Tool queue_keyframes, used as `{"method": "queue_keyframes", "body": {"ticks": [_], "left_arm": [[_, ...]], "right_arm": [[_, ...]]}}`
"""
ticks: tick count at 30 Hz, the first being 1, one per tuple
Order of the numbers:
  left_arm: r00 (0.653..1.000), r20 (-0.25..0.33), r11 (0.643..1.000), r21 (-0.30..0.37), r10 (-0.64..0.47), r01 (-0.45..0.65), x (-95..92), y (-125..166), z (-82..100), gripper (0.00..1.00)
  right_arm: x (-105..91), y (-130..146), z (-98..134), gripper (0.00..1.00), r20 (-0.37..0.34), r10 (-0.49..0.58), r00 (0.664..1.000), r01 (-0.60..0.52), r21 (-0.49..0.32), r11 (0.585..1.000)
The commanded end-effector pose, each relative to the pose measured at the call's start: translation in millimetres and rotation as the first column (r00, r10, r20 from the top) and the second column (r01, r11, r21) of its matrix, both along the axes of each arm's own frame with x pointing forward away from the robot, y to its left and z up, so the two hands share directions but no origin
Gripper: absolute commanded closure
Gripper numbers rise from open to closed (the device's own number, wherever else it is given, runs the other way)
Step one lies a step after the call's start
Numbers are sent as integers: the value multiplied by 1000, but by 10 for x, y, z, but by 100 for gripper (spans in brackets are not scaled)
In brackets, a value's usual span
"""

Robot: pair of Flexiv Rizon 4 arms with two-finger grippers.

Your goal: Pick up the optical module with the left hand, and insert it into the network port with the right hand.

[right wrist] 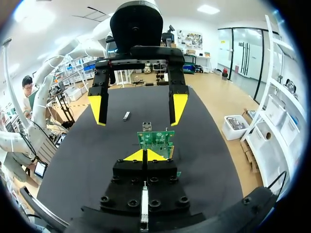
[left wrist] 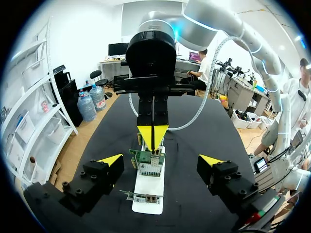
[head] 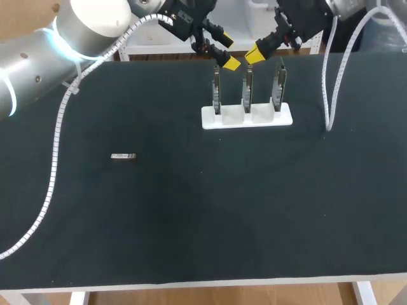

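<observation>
In the head view the optical module (head: 123,156) (tiny) and the 3 boards (head: 247,92) show no detail.

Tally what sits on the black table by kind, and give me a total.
optical module: 1
upright circuit boards: 3
white stand: 1
Total: 5

Black table (head: 191,222) holds 1 white stand (head: 233,117) and, seemingly, 1 module (head: 123,156).
</observation>
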State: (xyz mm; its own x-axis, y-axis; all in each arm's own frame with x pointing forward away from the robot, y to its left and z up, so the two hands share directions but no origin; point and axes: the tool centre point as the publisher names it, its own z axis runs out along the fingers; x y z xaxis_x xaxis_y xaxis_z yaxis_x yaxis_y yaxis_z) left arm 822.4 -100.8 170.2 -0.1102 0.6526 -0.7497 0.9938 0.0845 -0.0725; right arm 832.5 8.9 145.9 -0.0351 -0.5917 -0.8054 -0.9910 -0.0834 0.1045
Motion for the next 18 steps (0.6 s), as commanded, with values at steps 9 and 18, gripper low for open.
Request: {"method": "queue_keyframes", "body": {"ticks": [9, 18], "left_arm": [[1000, -3, 1000, 5, -1, 1, 21, -11, 5, 0], [1000, -3, 1000, 5, -1, 1, 21, -11, 5, 0]], "right_arm": [[58, -13, -83, 100, -463, 611, 642, -599, 195, 777], [36, -14, -105, 100, -470, 606, 642, -599, 186, 779]]}}
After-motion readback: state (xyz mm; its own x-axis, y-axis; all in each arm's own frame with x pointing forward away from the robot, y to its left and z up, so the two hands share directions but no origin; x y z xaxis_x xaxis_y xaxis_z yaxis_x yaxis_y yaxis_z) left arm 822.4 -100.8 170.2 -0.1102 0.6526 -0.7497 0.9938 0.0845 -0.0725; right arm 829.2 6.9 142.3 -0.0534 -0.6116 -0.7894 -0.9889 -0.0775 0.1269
